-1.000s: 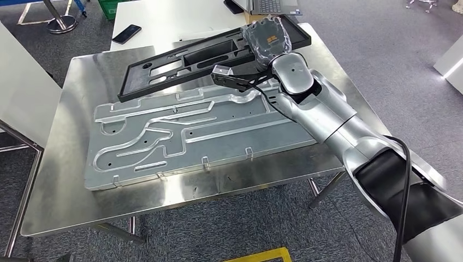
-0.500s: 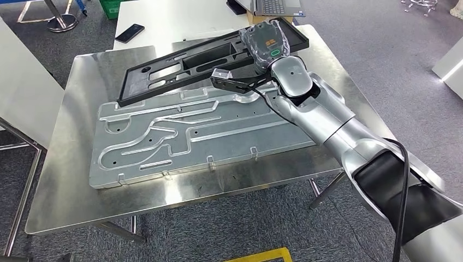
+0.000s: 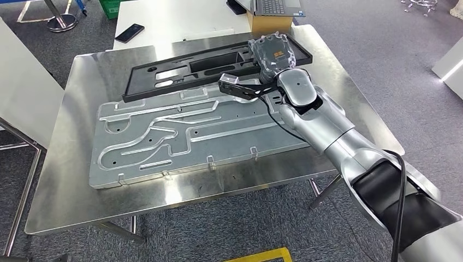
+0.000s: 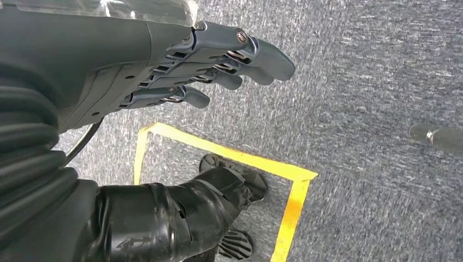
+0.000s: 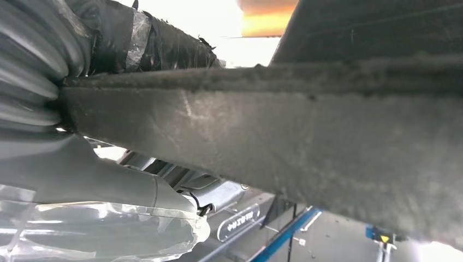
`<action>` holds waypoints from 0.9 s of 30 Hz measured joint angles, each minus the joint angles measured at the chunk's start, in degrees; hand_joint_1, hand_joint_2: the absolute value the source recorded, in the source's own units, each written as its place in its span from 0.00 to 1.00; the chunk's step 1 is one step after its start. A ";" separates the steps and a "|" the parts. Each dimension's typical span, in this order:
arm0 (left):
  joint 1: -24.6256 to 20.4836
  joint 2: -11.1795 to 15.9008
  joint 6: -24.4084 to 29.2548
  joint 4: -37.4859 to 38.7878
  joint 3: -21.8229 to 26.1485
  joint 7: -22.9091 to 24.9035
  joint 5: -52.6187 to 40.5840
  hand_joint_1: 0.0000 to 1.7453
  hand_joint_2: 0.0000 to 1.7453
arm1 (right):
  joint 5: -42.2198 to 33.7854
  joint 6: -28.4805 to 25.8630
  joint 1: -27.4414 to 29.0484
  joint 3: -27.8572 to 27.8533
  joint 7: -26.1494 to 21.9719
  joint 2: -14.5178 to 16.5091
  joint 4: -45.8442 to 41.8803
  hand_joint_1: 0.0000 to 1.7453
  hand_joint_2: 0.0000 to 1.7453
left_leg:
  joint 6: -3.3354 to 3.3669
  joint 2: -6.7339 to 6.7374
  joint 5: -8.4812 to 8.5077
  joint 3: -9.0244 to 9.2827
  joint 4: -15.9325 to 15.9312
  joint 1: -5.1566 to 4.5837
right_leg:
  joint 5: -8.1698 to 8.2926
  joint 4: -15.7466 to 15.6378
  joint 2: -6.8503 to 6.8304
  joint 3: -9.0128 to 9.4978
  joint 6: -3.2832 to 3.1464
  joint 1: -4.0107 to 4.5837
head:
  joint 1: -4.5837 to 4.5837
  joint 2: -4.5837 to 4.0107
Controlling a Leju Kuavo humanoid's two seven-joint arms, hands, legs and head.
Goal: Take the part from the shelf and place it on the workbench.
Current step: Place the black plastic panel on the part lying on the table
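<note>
The task looks close to done but not finished: the long black part (image 3: 218, 68) is already over the steel table (image 3: 71, 164), lying across the upper middle of the head view just behind the large grey metal plate (image 3: 191, 136), and the right hand (image 3: 274, 52) is clamped on its right end. From this angle I cannot tell whether the part rests flat on the table or hangs a little above it, so what seems left is to settle it, let go and draw the arm back. The head view gives the layout: part, plate, table, a phone (image 3: 130, 33) at upper left and a laptop (image 3: 270, 6) on a cardboard box (image 3: 270, 23) at the top edge. The right wrist view adds the close detail, the part's rough dark edge (image 5: 273, 142) running across the frame right against the hand's ribbed cover, which fits a firm hold, though the fingers themselves are hidden. The left wrist view shows the left hand (image 4: 180, 65) hanging over grey carpet and yellow floor tape (image 4: 229, 158), fingers straight and close together, holding nothing
</note>
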 joint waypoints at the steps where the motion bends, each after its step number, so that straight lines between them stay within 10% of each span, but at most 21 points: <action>1: 0.00 0.08 0.07 0.00 0.00 -0.01 -0.02 0.00 1.00 | -0.13 0.00 0.23 -0.37 0.06 -0.09 0.16 1.00 1.00 | 0.00 0.00 0.00 0.00 0.00 0.00 | 0.00 0.00 0.00 0.00 0.00 0.00 | 0.01 0.00; 27: -0.02 1.39 -0.09 0.00 0.00 -0.17 -0.40 0.00 1.00 | -0.42 1.22 4.77 -5.12 -0.27 -2.80 1.80 1.00 1.00 | 0.01 0.00 -0.02 -0.02 0.01 -0.01 | 0.00 -0.01 0.00 0.00 0.00 -0.02 | 0.01 0.00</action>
